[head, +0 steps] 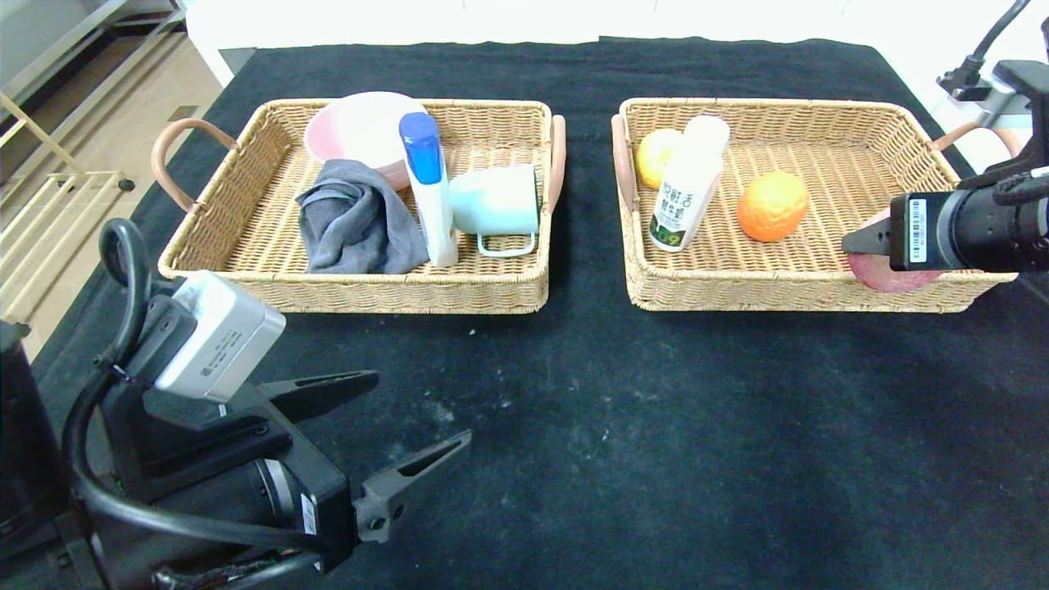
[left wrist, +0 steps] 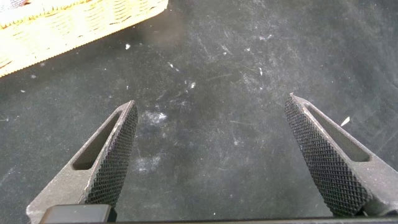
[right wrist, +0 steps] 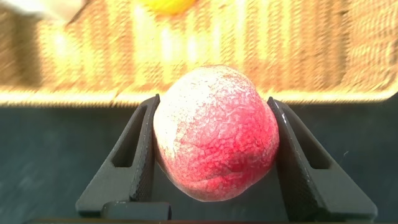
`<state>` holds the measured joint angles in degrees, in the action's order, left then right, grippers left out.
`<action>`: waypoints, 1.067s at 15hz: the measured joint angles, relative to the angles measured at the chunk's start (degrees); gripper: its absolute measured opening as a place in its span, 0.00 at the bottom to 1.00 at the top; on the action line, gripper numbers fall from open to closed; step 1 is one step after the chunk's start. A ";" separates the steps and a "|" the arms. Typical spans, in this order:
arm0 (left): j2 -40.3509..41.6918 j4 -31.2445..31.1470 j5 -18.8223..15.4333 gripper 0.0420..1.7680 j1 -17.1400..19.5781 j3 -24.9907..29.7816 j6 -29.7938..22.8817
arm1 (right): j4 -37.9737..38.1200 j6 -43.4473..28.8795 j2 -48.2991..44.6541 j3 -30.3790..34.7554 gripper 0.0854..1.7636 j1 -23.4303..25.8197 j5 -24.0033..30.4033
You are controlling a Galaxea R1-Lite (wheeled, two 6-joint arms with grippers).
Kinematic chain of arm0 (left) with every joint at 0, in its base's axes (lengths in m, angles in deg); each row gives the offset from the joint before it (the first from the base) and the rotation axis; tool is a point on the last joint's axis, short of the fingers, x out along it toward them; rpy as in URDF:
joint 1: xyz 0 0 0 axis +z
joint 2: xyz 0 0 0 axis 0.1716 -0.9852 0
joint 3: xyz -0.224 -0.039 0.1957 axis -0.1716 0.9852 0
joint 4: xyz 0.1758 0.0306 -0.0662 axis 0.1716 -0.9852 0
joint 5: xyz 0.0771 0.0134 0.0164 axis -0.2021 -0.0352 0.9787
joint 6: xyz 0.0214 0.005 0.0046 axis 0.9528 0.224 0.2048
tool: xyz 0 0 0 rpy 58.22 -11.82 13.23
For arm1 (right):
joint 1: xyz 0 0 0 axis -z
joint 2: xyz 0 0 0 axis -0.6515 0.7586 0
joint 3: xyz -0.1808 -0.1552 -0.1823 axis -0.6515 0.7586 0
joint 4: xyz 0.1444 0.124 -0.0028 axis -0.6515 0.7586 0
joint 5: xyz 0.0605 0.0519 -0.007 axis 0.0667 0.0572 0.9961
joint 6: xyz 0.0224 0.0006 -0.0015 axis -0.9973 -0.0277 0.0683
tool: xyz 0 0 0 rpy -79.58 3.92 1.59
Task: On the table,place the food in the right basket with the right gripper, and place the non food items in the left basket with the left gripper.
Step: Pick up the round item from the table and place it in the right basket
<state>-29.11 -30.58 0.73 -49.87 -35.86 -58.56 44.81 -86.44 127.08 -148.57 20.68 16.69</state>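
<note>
Head view: peach (head: 889, 274) behind right gripper (head: 856, 242)

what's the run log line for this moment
right gripper: shut on peach, at right basket near rim | left gripper: open, empty, above table | peach not yet released

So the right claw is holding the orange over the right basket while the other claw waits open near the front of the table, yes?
Not quite: the right gripper is shut on the pink-red peach, as the right wrist view shows. The orange already lies in the right basket. The left gripper does wait open.
</note>
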 joint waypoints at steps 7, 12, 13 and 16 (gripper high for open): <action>0.24 0.00 0.43 0.97 0.00 -0.22 0.06 | -17.74 3.43 6.45 -0.55 0.63 7.39 -0.46; 0.46 0.00 0.43 0.97 0.00 -0.33 0.09 | -20.91 3.36 11.30 -3.71 0.63 9.87 -0.38; 0.44 0.02 0.43 0.97 0.00 -0.33 0.09 | -21.82 3.34 12.35 -4.41 0.63 10.40 -0.33; 0.28 0.00 0.41 0.97 0.00 -0.22 0.11 | -22.10 3.39 15.35 -7.23 0.63 10.97 -0.27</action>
<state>-28.83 -30.58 1.15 -49.87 -36.08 -58.45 22.71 -83.05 142.43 -155.80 31.65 16.42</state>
